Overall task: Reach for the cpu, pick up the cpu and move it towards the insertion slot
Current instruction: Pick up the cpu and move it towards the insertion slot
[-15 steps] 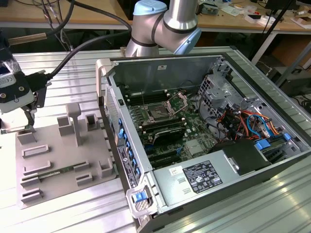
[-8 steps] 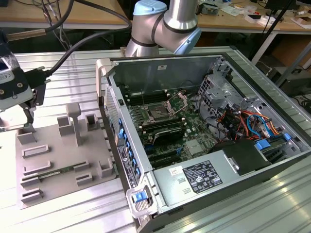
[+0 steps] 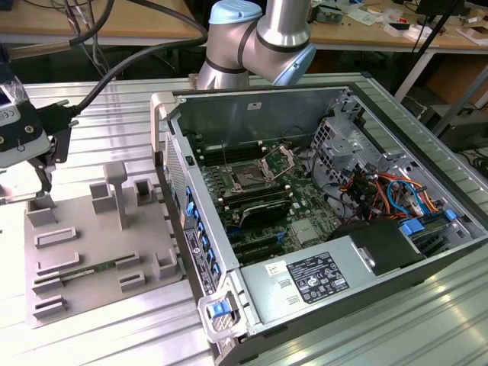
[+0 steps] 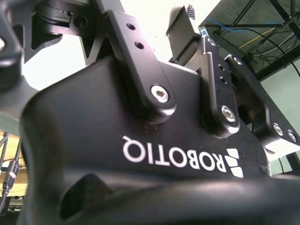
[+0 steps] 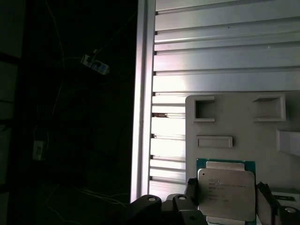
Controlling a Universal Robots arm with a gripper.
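In the first wrist view the cpu [image 5: 226, 190], a silvery square chip with a thin green rim, sits between my gripper's [image 5: 226, 199] two dark fingers [image 5: 191, 190]. They press against its two opposite edges. It hangs over a corner of the grey plastic tray [image 5: 234, 122]. In the exterior view my gripper [image 3: 34, 171] is at the far left, above the tray's [image 3: 99, 252] far left corner. The insertion slot [image 3: 248, 177] lies inside the open computer case, a dark square socket with its shiny bracket [image 3: 278, 162] swung up. It is far to the exterior view's right of the gripper.
The case's raised side wall [image 3: 179, 191] stands between the tray and the motherboard. The tray carries upright posts [image 3: 116, 187] and a memory stick [image 3: 84, 271]. Cables and drive cages [image 3: 381, 191] fill the case's right part. The table's ribbed metal top [image 5: 225, 51] ends at an edge [image 5: 143, 93].
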